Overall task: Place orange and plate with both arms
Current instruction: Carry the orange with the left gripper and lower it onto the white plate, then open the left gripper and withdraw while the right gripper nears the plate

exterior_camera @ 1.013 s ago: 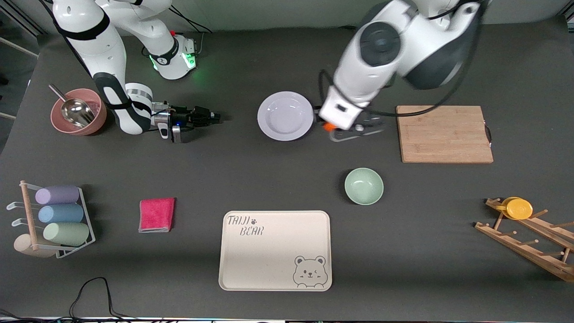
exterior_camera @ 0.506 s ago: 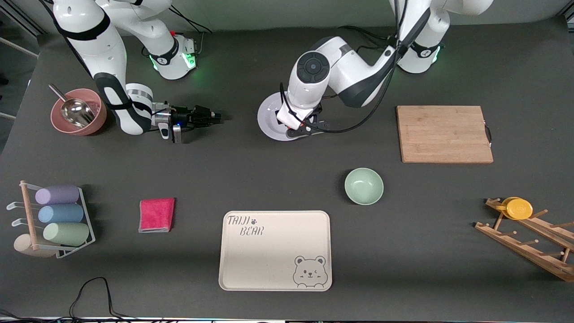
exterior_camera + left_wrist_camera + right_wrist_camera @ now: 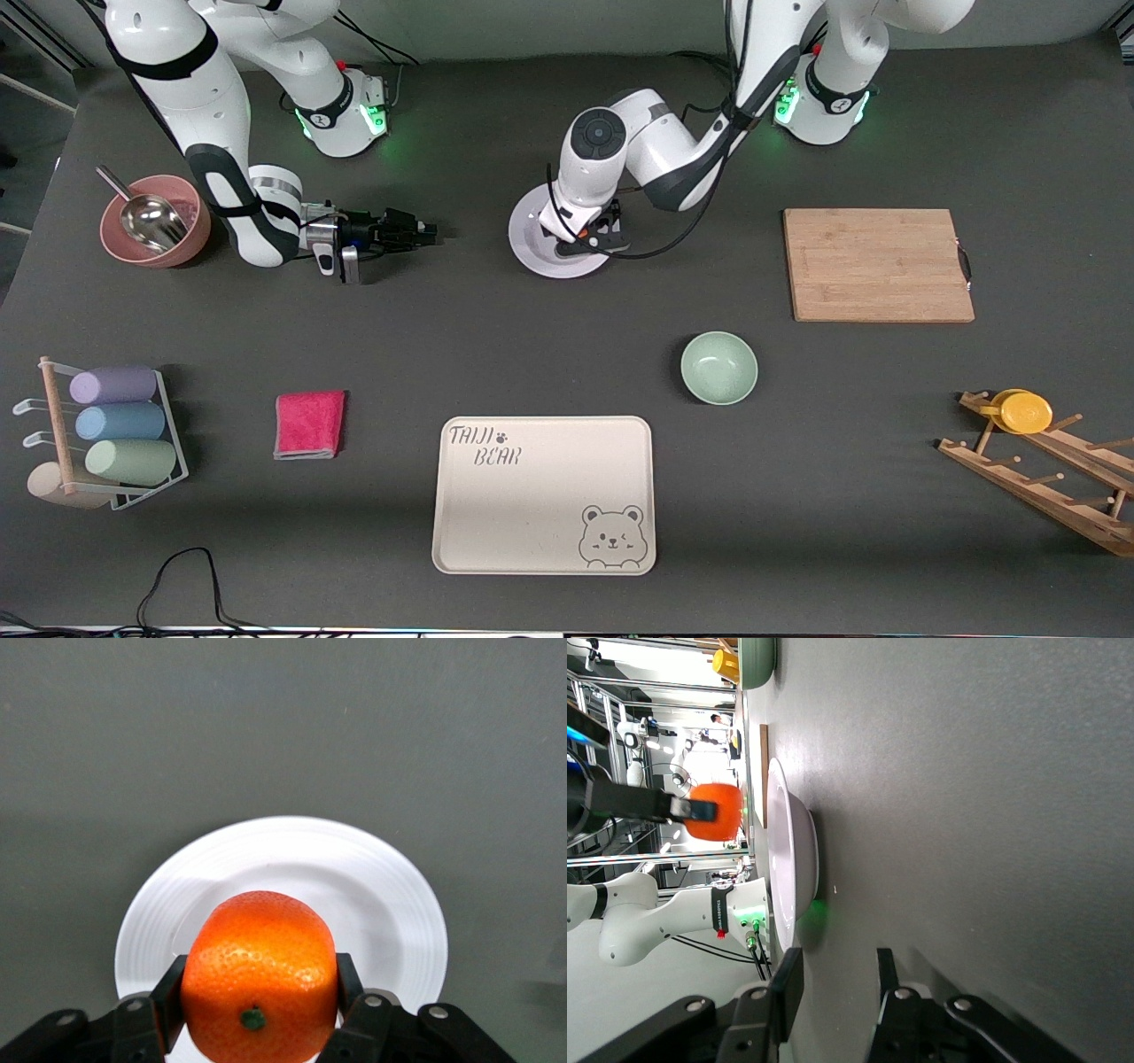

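Now the left tool (image 3: pixel 259 1010) pinches the orange (image 3: pixel 259 988) just above the plate (image 3: pixel 532 232), near the counter's robot edge, ready to drop; the right tool (image 3: pixel 416 232) waits beside, spread.

Only readable text anywhere on the table is on the cream rectangular tray (image 3: pixel 544 496), the one sitting closest to the front camera. It says "TAIJI BEAR" in outlined stencil-style capitals, split over two lines in one corner, with a little paw print right after "TAIJI". The diagonally opposite corner has a line drawing of a winking bear face, no words with it. Both wrist views have nothing legible in them at all. There are some tiny marks on the arm bases near the green lights, but they're too small to make out.
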